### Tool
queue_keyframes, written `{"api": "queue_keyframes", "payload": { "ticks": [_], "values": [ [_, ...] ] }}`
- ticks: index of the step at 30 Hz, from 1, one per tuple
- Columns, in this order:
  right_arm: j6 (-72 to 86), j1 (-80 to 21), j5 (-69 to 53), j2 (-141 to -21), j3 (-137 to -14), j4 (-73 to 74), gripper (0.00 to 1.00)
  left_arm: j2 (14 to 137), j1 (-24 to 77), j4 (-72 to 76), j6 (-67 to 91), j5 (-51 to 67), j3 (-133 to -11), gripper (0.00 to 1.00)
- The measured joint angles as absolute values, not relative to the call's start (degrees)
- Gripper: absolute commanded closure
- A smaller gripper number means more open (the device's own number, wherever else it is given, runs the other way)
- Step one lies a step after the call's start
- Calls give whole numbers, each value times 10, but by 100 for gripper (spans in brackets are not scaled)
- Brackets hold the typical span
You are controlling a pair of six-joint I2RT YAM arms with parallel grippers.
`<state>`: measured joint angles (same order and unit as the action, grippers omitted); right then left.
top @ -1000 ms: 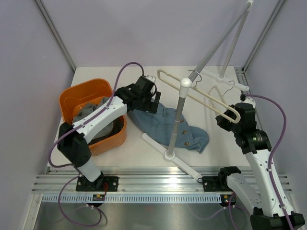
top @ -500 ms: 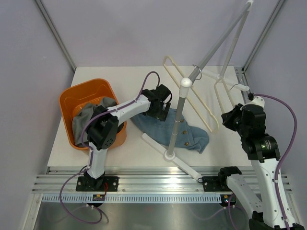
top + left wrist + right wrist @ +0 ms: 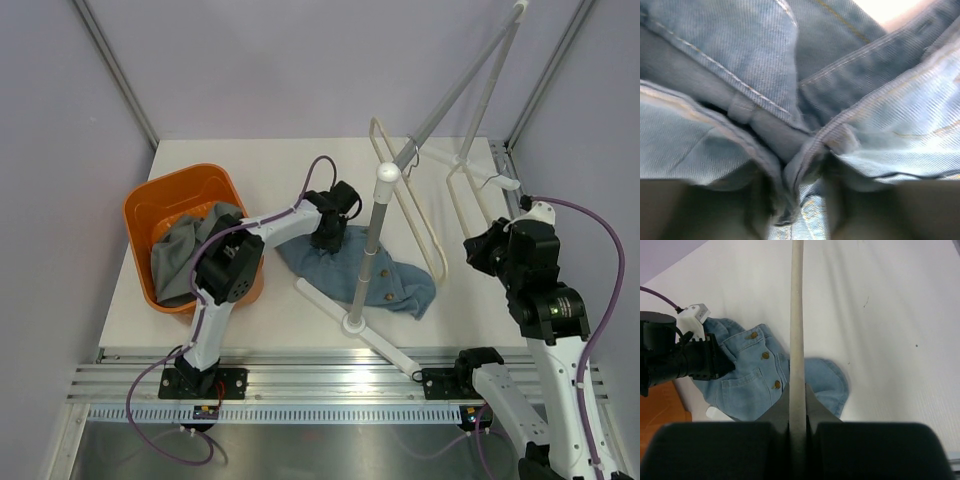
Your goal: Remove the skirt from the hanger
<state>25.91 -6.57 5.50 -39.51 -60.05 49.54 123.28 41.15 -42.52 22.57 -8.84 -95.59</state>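
Top external, skirt [image 3: 335, 262] flat, left gripper [image 3: 327, 238] pinching its edge

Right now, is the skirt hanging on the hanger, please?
No, the skirt lies crumpled on the table, and the hanger is bare.

Arms [image 3: 280, 222] white, joints [image 3: 231, 271] black, cables [image 3: 320, 158] purple.

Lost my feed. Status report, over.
Left gripper pinching skirt on table. Right gripper clamped on hanger. Skirt off hanger. Rack pole beside skirt.
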Motion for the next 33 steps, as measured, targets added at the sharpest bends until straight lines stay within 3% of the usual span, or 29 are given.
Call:
{"api": "queue_keyframes", "payload": {
  "ticks": [1,10,17,25,33],
  "values": [
    [258,-66,54,-396,-607,498,100,1233,412,-422,230,-87,-954,100],
    [218,-65,25,-426,-688,503,100,1206,373,-407,226,-23,-937,100],
    [165,-64,-28,-493,-764,484,100,1086,294,-412,220,27,-935,100],
    [122,-63,-93,-588,-882,465,100,973,264,-451,209,28,-1026,100],
    [122,-63,-101,-590,-889,463,100,912,240,-497,192,26,-1128,100]
  ]
}}
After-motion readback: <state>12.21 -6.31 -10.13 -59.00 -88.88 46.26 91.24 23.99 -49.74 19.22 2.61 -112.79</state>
